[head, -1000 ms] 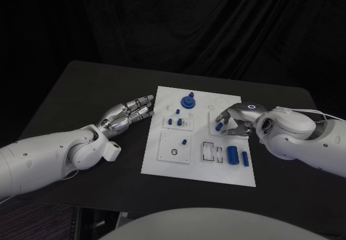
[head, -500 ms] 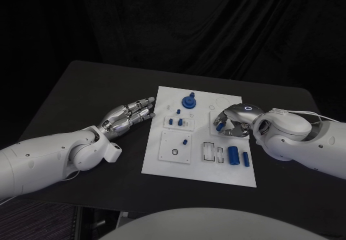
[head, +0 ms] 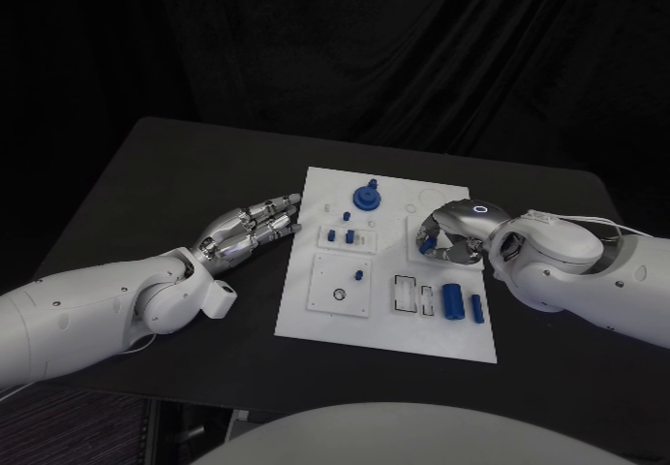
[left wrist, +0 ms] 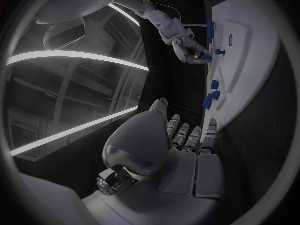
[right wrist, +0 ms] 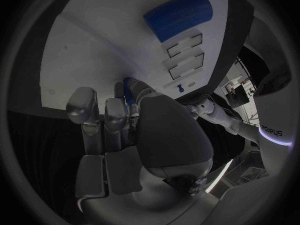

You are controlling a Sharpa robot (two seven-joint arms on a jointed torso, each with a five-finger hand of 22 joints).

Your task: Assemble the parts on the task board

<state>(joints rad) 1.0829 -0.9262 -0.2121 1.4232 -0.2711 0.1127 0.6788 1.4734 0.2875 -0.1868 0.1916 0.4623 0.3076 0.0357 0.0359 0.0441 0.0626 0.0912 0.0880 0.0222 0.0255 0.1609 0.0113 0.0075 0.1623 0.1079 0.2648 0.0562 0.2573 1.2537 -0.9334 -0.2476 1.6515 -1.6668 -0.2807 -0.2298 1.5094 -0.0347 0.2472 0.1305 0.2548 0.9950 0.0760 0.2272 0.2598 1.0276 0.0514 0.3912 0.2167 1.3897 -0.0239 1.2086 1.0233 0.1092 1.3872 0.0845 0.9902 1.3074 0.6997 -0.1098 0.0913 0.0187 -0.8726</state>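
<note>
My right hand (head: pixel 449 235) has its fingers (right wrist: pixel 119 116) curled down around a small blue part (right wrist: pixel 129 91), pinching it against the task board (head: pixel 335 320) near its right edge. Just beside it lie a blue cylinder (head: pixel 451 298) and a slimmer blue piece (head: pixel 474 309), next to two empty slots. My left hand (head: pixel 249 226) hovers above the table (head: pixel 167 184), fingers (left wrist: pixel 190 137) stretched out and holding nothing, just off the board's left edge. A blue peg on its round base (head: pixel 366 196) stands upright toward the far side.
</note>
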